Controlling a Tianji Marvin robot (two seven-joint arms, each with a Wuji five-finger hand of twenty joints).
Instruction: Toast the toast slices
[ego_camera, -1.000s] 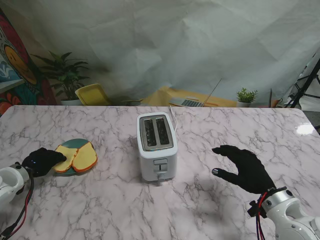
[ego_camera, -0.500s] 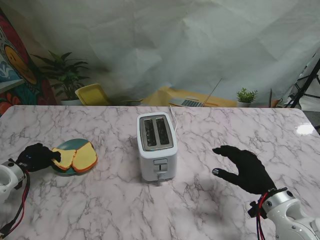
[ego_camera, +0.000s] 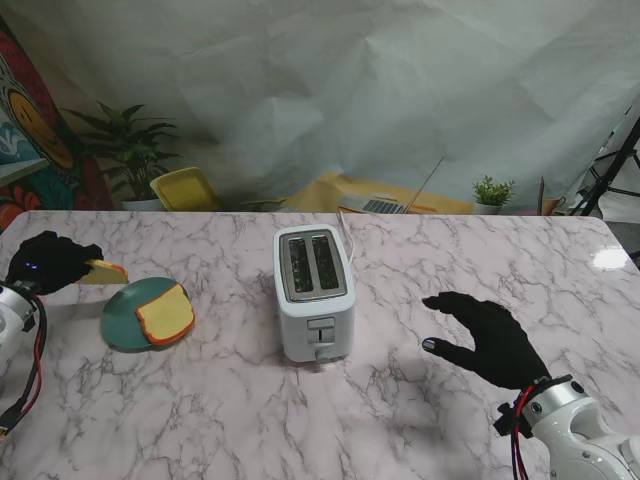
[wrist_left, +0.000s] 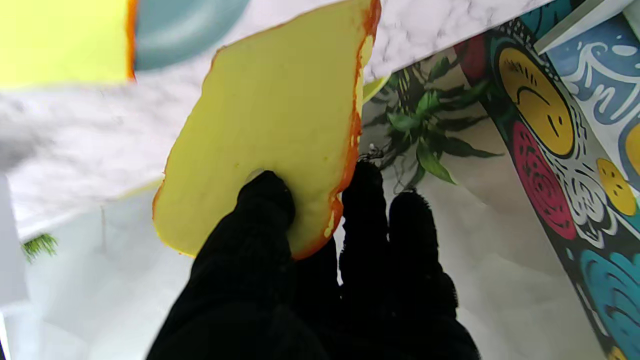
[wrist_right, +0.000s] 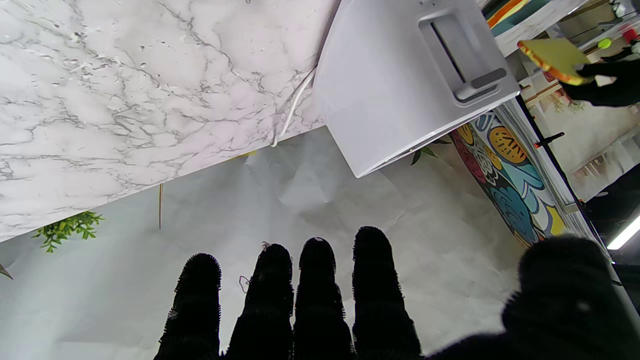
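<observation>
The left hand (ego_camera: 48, 262) is pinching one toast slice (wrist_left: 270, 130), lifted off the teal plate (ego_camera: 118, 322). The second slice (ego_camera: 166, 313) is lying there. The toaster (ego_camera: 312, 292) slots are empty; right hand (ego_camera: 490, 340) is hovering spread beside it.

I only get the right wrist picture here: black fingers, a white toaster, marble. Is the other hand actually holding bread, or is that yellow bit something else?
Observer: Yes. The left wrist view shows the left hand pinching a yellow toast slice, thumb on its face.
Operator: Is there more bread anywhere?
Observer: One more slice lies on a teal plate, to the toaster's left in the stand view.
Operator: Is anything in the toaster yet?
Observer: From above, the toaster shows two slots, and both look empty.
Operator: And my hand, is it touching anything?
Observer: No. The right hand is open, fingers spread, well to the right of the toaster and apart from it.
</observation>
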